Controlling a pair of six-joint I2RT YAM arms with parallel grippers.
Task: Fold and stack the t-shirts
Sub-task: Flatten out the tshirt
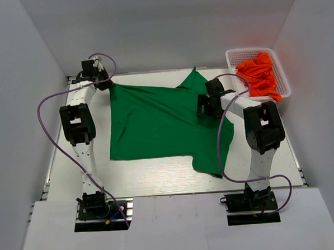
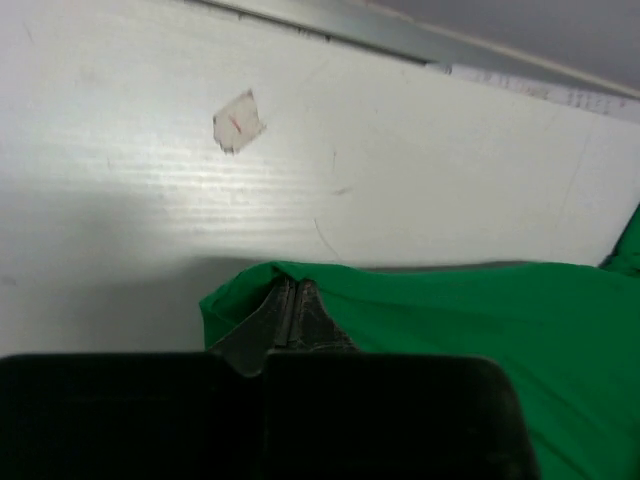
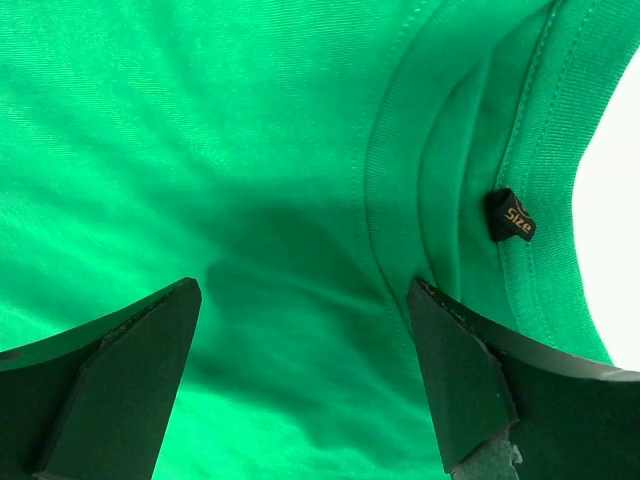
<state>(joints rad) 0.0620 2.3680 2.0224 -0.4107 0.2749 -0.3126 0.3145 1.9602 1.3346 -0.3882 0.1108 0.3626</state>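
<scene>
Green t-shirt (image 1: 155,123) lies spread at the middle of the tabletop (image 1: 159,182). At upper left, the left end effector (image 1: 104,83) is pinched closed on its hem corner. Right of centre, the right end effector (image 1: 206,107) hovers wide apart over the collar (image 3: 565,150), holding nothing. I judge the step is flattening before the first fold; next the left one must open and let go of the hem corner. Long axis runs left to right, neck pointing right.

Top external high at the near edge, looking down on whole table (image 1: 153,181), left wrist low and close, facing far table rim, right wrist very near above cloth, all three share green t-shirt (image 1: 155,123)
</scene>
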